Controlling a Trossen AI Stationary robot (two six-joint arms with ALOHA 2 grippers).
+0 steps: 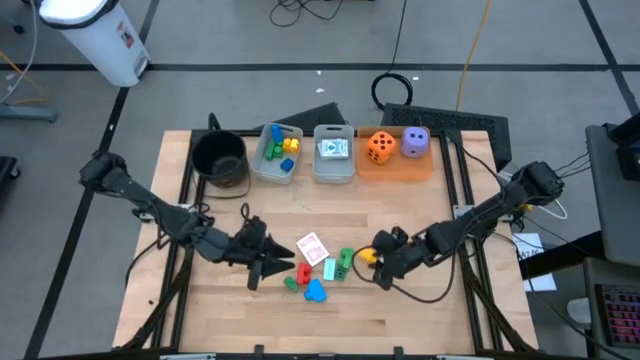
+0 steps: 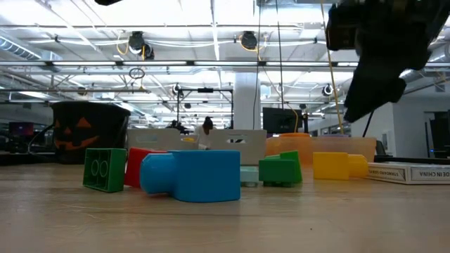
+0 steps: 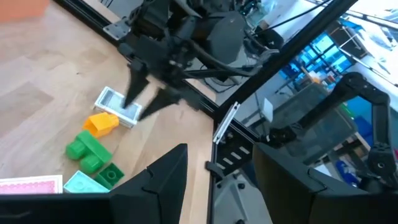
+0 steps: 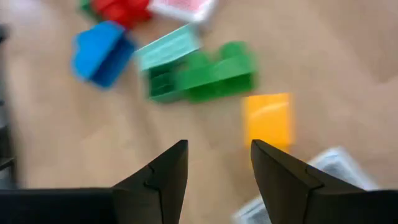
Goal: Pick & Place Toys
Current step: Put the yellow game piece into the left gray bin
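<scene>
Loose toys lie flat on the wooden table's middle: a red-backed playing card (image 1: pixel 312 247), a teal card (image 4: pixel 166 48), green blocks (image 1: pixel 343 262), a yellow block (image 1: pixel 366 256), a red block (image 1: pixel 303 272) and a blue block (image 1: pixel 316 291). My right gripper (image 1: pixel 376 264) hangs open above the table just right of the yellow block (image 4: pixel 267 118), holding nothing. My left gripper (image 1: pixel 270 258) stands open at the left of the pile, also holding nothing. A white card box (image 3: pixel 118 104) lies below my right gripper.
Along the far edge stand a black pot (image 1: pixel 220 160), a clear bin (image 1: pixel 278 152) with blocks, a clear bin (image 1: pixel 334 152) with cards, and an orange tray (image 1: pixel 395 168) bearing an orange die (image 1: pixel 380 146) and a purple die (image 1: pixel 415 142). Bare wood lies toward the near edge.
</scene>
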